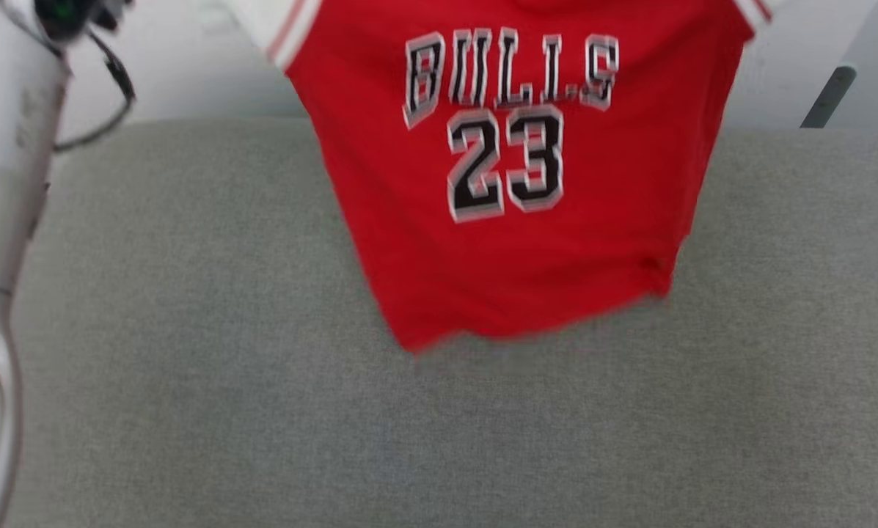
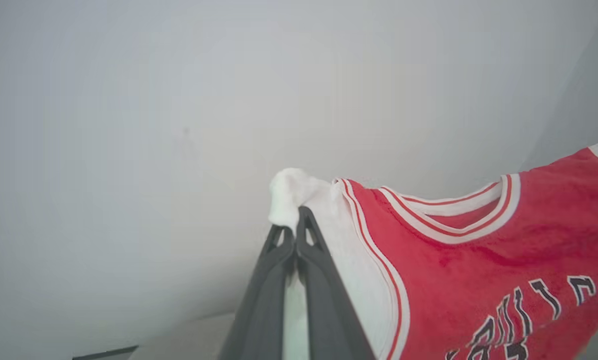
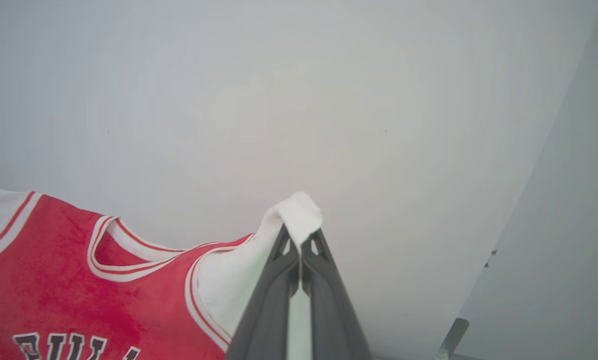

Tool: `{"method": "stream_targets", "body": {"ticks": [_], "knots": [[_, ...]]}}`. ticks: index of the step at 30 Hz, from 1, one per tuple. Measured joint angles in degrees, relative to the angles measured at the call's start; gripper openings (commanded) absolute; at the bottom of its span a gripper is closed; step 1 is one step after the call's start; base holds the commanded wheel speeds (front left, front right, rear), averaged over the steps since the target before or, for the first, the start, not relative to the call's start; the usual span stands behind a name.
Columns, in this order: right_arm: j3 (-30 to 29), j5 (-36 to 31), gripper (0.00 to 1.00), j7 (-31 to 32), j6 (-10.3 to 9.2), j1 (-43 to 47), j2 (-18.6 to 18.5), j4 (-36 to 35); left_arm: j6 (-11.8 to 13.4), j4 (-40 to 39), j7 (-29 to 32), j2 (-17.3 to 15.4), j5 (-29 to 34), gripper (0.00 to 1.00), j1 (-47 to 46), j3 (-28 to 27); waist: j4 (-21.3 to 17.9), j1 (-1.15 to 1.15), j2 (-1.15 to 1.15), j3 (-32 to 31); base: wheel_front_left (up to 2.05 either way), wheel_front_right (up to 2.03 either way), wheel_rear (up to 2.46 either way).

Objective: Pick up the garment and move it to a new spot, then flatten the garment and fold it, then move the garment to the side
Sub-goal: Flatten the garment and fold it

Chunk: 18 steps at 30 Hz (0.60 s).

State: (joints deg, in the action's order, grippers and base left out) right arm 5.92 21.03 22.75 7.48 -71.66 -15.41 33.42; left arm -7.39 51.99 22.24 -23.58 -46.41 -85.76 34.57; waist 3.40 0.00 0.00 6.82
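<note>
The garment (image 1: 512,191), a red jersey with black white-outlined letters and the number 23, hangs spread out above the grey surface (image 1: 189,367), its hem just over it. In the left wrist view my left gripper (image 2: 295,225) is shut on the garment (image 2: 478,280) at one bunched white sleeve. My right gripper (image 3: 299,239) is shut on the garment (image 3: 79,280) at the other white sleeve. The striped neckline sags between the two grips. My pale left forearm (image 1: 6,183) stands at the left edge of the head view.
A white wall (image 2: 179,100) rises behind the hanging garment. A grey metal leg (image 1: 827,95) shows at the upper right, beyond the grey surface's far edge, and a dark cable (image 1: 112,81) loops off my left arm.
</note>
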Motion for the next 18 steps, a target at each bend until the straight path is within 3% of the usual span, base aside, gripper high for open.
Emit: {"method": "stream_targets", "body": {"ticks": [4, 10, 18], "knots": [[2.2, -0.6, 0.00, -6.5, 0.00, -5.8, 0.4, 4.0, 0.7, 1.4, -3.7, -0.2, 1.2, 0.00, -4.6, -0.7, -0.5, 0.00, 0.00, -0.8, 0.00, 0.00, 0.00], [5.5, -0.9, 0.00, -11.3, 0.00, -11.2, 1.0, 11.5, 2.4, 4.1, -6.6, 0.7, 2.2, 0.00, -8.3, -0.8, -1.0, 0.00, 0.00, -1.3, 0.00, 0.00, 0.00], [8.3, -2.3, 0.00, -18.7, 0.00, -17.9, 1.1, 16.3, 3.1, 5.9, -10.8, 1.0, 3.4, 0.00, -13.4, -1.2, -1.4, 0.00, 0.00, 1.3, 0.00, 0.00, 0.00]]}}
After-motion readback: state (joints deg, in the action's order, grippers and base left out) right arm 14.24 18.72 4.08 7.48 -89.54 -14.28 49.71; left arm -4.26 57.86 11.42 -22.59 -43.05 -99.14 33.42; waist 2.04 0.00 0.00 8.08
